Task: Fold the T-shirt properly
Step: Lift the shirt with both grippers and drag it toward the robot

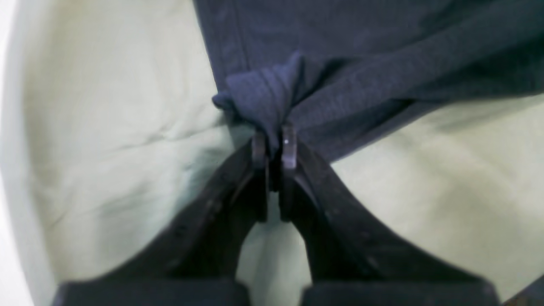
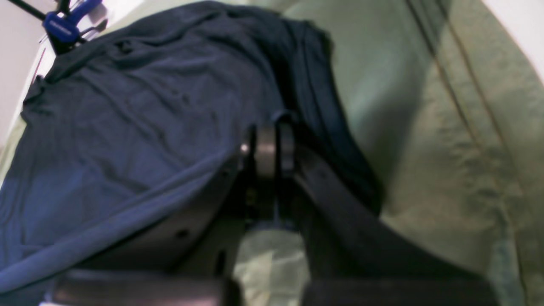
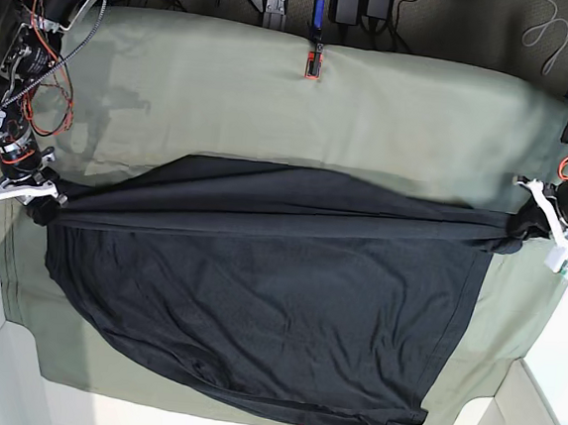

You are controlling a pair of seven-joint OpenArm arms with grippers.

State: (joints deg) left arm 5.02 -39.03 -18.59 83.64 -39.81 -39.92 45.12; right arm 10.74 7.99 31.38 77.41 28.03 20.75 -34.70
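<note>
a: where's the t-shirt point(image 3: 256, 300)?
b: spread mid-frame on the green table point(image 3: 274, 102), stretched between both sides.
a: tools?
b: left tool point(image 1: 272, 142) and right tool point(image 2: 267, 144) each clamped on bunched corners. it looks thin, limp; hold hems.

Both wrist views were softly blurred, especially near the lens; the base view was evenly lit, with faint shadows.
</note>
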